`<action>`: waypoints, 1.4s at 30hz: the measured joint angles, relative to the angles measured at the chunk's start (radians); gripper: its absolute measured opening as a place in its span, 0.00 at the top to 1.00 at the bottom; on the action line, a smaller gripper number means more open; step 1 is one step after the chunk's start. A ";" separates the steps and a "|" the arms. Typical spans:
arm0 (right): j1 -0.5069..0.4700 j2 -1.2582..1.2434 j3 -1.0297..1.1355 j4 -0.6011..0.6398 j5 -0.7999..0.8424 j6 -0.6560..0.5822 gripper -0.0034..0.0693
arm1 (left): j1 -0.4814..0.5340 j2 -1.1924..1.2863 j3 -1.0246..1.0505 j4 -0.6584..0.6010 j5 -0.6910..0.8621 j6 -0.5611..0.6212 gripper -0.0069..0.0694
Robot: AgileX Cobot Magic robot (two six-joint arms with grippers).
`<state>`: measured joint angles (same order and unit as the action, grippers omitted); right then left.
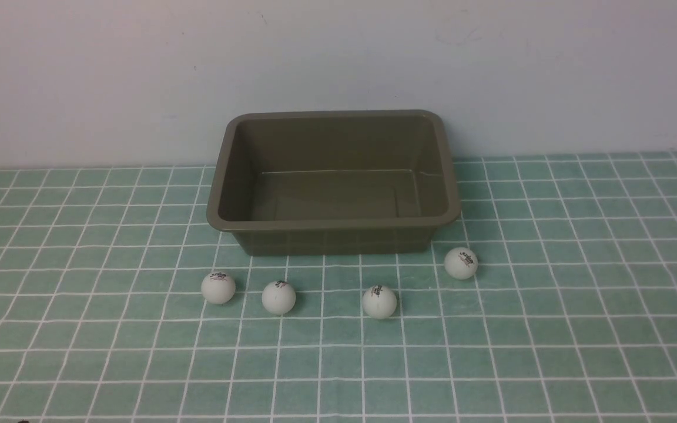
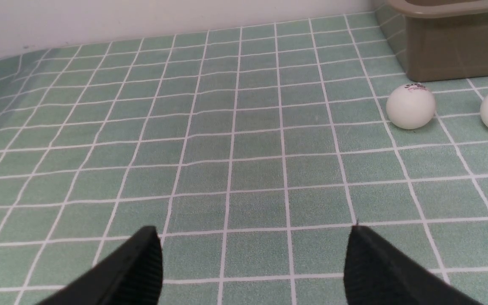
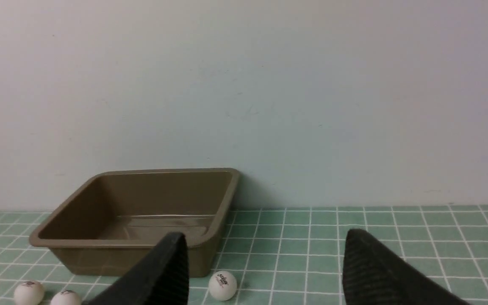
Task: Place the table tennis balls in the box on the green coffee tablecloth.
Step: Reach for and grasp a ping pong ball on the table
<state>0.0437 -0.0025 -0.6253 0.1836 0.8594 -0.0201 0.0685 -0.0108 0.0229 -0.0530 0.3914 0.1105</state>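
The box (image 1: 334, 224) stands on the green coffee tablecloth (image 1: 556, 329) that covers the desk, roughly centred in the front view, its far long side close to the pale wall (image 1: 338, 59). All four table tennis balls lie outside it on the cloth, in a loose row before its near wall.

The leftmost ball (image 1: 218, 287) sits off the box's near left corner. The second ball (image 1: 278, 296) lies near it to the right, with a clear gap between them. The third ball (image 1: 379, 302) rests farther right, before the box's right half. The rightmost ball (image 1: 461, 262) lies farther back than the others, close to the box's near right corner without touching it. Each ball shows its small dark print on top.

The pincers show only in the wrist views. The left pincer (image 2: 253, 234) hovers over bare cloth with its two black fingers spread wide — nothing sits between them. Beyond it and off to one side, that view catches the leftmost ball whole, part of the second ball at the picture's edge, and a corner of the box behind them.

The right pincer (image 3: 265, 237) is likewise spread apart and holds nothing, facing across the cloth toward the wall. One of its fingers covers part of the box's near wall. The rightmost ball lies well beyond the fingers, just beside the box's corner, and two more balls peek in at the picture's edge.
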 joint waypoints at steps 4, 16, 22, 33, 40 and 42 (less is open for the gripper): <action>0.000 0.000 0.000 0.019 0.000 0.000 0.34 | 0.000 0.000 0.000 0.000 0.000 0.000 0.23; 0.000 0.000 0.000 0.022 0.000 0.000 0.34 | 0.000 0.000 0.000 0.000 0.000 0.000 0.23; 0.000 0.000 0.000 0.022 0.000 0.000 0.34 | 0.000 0.000 0.000 0.000 0.000 0.000 0.23; 0.000 0.000 0.000 0.022 0.000 0.000 0.34 | 0.000 0.000 0.000 0.000 0.000 0.000 0.23; 0.000 0.000 0.000 0.022 0.000 0.000 0.34 | 0.000 0.000 0.000 0.000 0.000 0.000 0.23; 0.000 0.000 0.000 0.022 0.000 0.000 0.34 | 0.000 0.000 0.000 0.000 0.000 0.000 0.23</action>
<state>0.0437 -0.0025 -0.6253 0.2056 0.8594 -0.0201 0.0685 -0.0108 0.0229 -0.0530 0.3914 0.1105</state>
